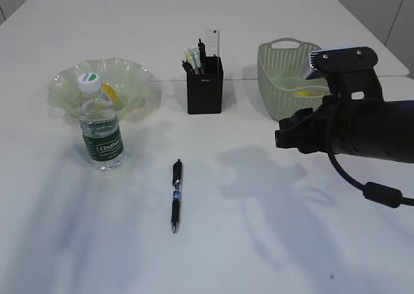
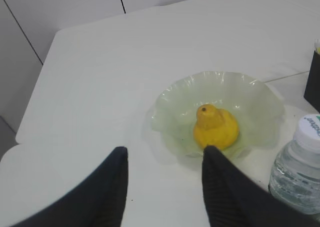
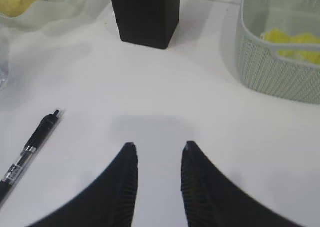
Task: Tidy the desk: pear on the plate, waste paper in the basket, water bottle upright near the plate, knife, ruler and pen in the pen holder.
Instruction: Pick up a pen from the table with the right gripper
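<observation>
both sets of fingers are parted and hold nothing: the left gripper (image 2: 165, 154) hangs over the desk (image 1: 272, 229) just before the plate (image 2: 265, 107), the right gripper (image 3: 159, 147) over bare desk between the pen (image 1: 176, 194) and the basket (image 1: 278, 80). the pear (image 2: 216, 128) sits in the plate. the bottle (image 1: 100, 122) stands upright right beside the plate. yellow paper (image 3: 292, 41) lies in the basket. the ruler (image 1: 212, 43) stands in the holder (image 1: 205, 87) with other pens. one pen lies flat on the desk, well apart from the holder.

desk (image 1: 272, 229) bare around pen (image 1: 176, 195), water bottle (image 1: 101, 131) nearby
</observation>
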Controlling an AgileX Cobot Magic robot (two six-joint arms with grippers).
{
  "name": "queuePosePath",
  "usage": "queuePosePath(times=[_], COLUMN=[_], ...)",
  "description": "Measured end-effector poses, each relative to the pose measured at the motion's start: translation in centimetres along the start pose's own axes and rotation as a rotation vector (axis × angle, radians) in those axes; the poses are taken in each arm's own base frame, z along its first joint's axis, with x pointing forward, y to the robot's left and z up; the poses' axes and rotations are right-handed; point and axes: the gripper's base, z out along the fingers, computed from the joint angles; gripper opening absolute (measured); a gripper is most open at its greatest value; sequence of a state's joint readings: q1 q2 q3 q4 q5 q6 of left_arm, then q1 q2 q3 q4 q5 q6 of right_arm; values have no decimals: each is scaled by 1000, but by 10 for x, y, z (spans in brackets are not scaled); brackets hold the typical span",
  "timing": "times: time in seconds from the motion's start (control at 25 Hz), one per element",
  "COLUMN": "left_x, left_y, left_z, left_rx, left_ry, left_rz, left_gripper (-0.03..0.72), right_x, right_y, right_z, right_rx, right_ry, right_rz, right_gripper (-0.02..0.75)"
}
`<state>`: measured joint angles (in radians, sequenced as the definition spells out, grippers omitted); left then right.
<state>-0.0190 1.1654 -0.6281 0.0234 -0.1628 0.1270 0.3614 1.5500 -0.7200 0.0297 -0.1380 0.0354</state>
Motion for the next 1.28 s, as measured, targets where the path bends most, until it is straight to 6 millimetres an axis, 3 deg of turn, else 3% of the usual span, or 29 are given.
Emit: queuePosePath(times=[0.32,0.84,1.12,1.28], left_x=[0,2,2,2], left_y=[1,1,1,1], left_z=[0,0,0,0], left_rx=[-9,-10,-10,-10], left_ry=[4,19,19,19], left_rz=[-59,-80,-80,-80], left_gripper=[341,341,341,341], right_x=[13,18,11,7], right_y=[0,2,32,48], right_z=[-5,-13,-13,-2], right_rx=[13,13,-66,-101], right_ry=[185,280,258,265], right_rz=[81,160,120,123], right_gripper=[230,230,230,230])
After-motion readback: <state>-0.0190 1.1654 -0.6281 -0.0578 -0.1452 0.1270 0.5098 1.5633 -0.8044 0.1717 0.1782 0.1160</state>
